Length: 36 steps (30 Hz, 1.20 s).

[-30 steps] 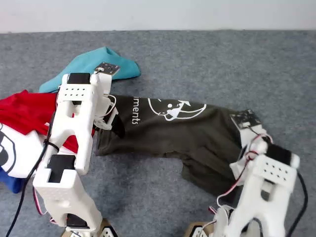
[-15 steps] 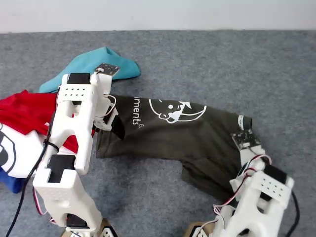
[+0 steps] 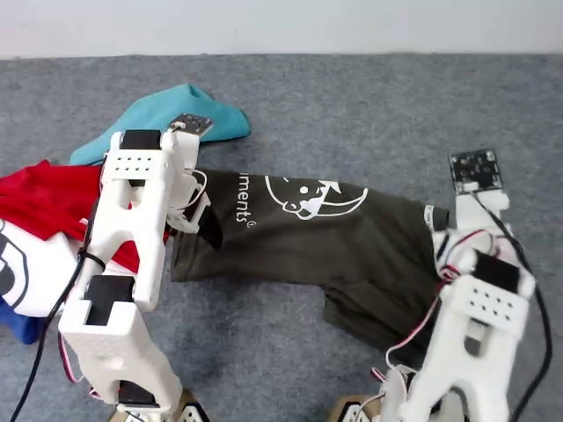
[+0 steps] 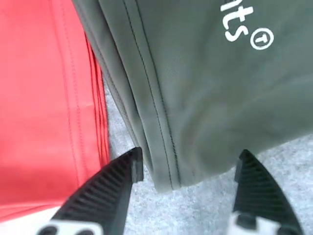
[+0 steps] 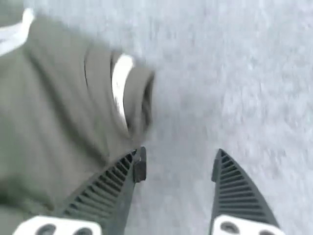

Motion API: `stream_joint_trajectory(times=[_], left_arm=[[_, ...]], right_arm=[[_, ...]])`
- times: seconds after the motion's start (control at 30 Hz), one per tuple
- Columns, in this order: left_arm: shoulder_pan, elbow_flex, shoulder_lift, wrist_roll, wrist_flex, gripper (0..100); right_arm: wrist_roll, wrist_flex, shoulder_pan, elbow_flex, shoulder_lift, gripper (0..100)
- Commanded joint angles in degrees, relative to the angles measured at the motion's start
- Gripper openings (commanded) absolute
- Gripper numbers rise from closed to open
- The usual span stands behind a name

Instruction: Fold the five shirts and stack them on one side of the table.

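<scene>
Spreading across the middle of the high view, the dark olive shirt lies loosely flattened on the grey table, one stitched edge toward the left of the frame and what appears to be the collar toward the right, apparently laid out for folding. At the left edge a red shirt, a teal shirt, a white shirt and a scrap of blue cloth are heaped unfolded, probably awaiting their turn. The left gripper hangs with jaws apart, straddling the olive shirt's stitched corner just beside the red shirt. This placement suggests that a pinch on that corner is being prepared but not yet made. The right gripper, jaws likewise apart and holding nothing, sits over bare table just beside the collar, where a white neck label shows; one jaw overlaps the fabric edge. White lettering with a small circled mark, and a white curved graphic, are printed on the olive cloth. Any text on the neck label is too small to tell.
</scene>
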Motion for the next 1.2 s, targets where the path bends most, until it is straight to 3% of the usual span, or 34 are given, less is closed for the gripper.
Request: stream_joint_trajectory(times=[0.0, 0.23, 0.6, 0.87, 1.07, 1.17], left_arm=[[0.4, -0.3, -3.0, 0.5, 1.6, 30], [0.3, -0.3, -3.0, 0.5, 1.9, 30], [0.2, -0.3, -3.0, 0.5, 1.9, 30], [0.2, -0.3, -3.0, 0.5, 1.8, 30], [0.1, -0.3, -2.9, 0.7, 1.0, 30], [-0.6, -0.2, -2.9, 0.9, -3.2, 30]], right_arm=[[-2.8, -9.2, -1.4, -0.2, 6.8, 20.1], [-2.7, -22.9, -1.2, -1.8, 22.8, 20.1], [0.0, -23.7, 2.3, -27.4, 51.5, 20.1], [-0.1, -15.1, 2.8, -40.5, 61.8, 20.1], [-0.3, -1.3, 2.9, -40.9, 51.6, 20.1], [0.1, 5.8, 2.9, -41.0, 44.2, 20.1]])
